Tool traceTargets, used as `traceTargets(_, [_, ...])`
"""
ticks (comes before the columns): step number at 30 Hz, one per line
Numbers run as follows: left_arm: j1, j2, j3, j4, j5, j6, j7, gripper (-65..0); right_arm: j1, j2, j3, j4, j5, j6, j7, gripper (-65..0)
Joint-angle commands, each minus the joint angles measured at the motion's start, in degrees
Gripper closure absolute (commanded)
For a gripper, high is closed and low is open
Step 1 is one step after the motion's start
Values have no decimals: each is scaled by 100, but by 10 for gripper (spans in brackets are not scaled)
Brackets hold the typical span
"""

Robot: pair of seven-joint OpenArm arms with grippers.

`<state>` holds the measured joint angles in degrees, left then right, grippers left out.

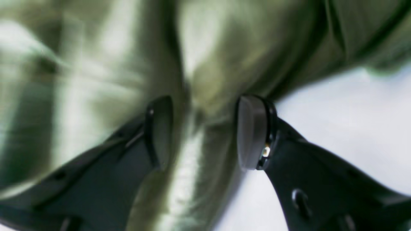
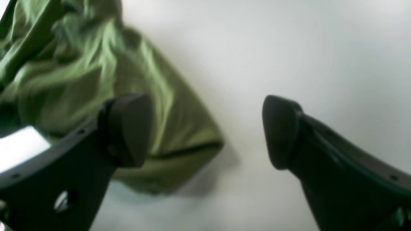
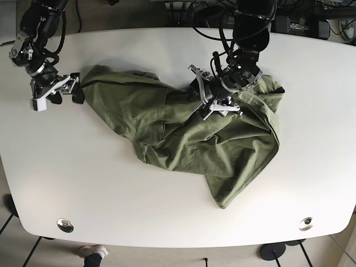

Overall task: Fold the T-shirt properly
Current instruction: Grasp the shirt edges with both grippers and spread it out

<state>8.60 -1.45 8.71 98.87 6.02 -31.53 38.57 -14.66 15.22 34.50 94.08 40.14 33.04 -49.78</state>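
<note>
Filling most of the base view, the white table (image 3: 83,183) carries a crumpled olive-green T-shirt (image 3: 183,139) that sprawls from about nine o'clock, across the centre, and out to a point near five o'clock. The cloth lies bunched and wrinkled, with no neat fold visible; one rounded end reaches toward ten o'clock and a thicker mass sits near two o'clock.

At roughly one o'clock of the shirt's middle, the left gripper (image 3: 218,100) is down on the fabric. Its wrist view shows the two dark fingers (image 1: 253,131) parted, with a ridge of green cloth rising between them; the blur leaves unclear whether the pads touch the cloth.

At ten o'clock in the base view, the right gripper (image 3: 55,93) sits at the shirt's rounded end, just beside the hem. Its wrist view shows the jaws spread wide with the shirt's end lying between them, one finger (image 2: 128,128) overlapping the hem edge of the garment and the other well clear, nothing held between them.
</note>
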Motion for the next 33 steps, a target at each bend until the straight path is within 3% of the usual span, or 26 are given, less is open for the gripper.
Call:
traceTargets(1, [-56, 18, 13, 342, -53, 19, -107, -296, -209, 100, 27, 126, 237, 15, 147, -514])
traceTargets(8, [-29, 9, 13, 860, -88, 1, -107, -294, -684, -120, 0, 108, 351, 15, 147, -514])
traceTargets(13, [-12, -35, -49, 895, -932, -482, -90, -293, -939, -234, -457, 99, 342, 15, 156, -514])
traceTargets(20, [-64, 18, -1166, 922, -985, -465, -98, -293, -587, -621, -685, -534, -115, 15, 182, -504])
traceTargets(23, [-179, 238, -2062, 895, -985, -465, -81, -299, -455, -604, -685, -648, -159, 147, 182, -342])
traceTargets(24, [-205, 299, -2370, 878, -976, -465, -81, -299, -455, -604, -685, -648, -159, 235, 182, -262])
traceTargets(25, [-223, 343, -2722, 851, -976, -465, -81, -300, -455, -595, -685, -630, -159, 305, 174, -127])
traceTargets(26, [-223, 343, -2897, 790, -976, -465, -81, -300, -455, -595, -676, -551, -159, 296, 165, -44])
traceTargets(29, [-223, 343, -3434, 526, -976, -465, -81, -300, -534, -568, -633, 284, -177, 288, 156, -22])
traceTargets(33, [-100, 343, -3671, 438, -985, -500, -81, -300, -534, -190, -633, 1418, -177, 270, 156, -19])
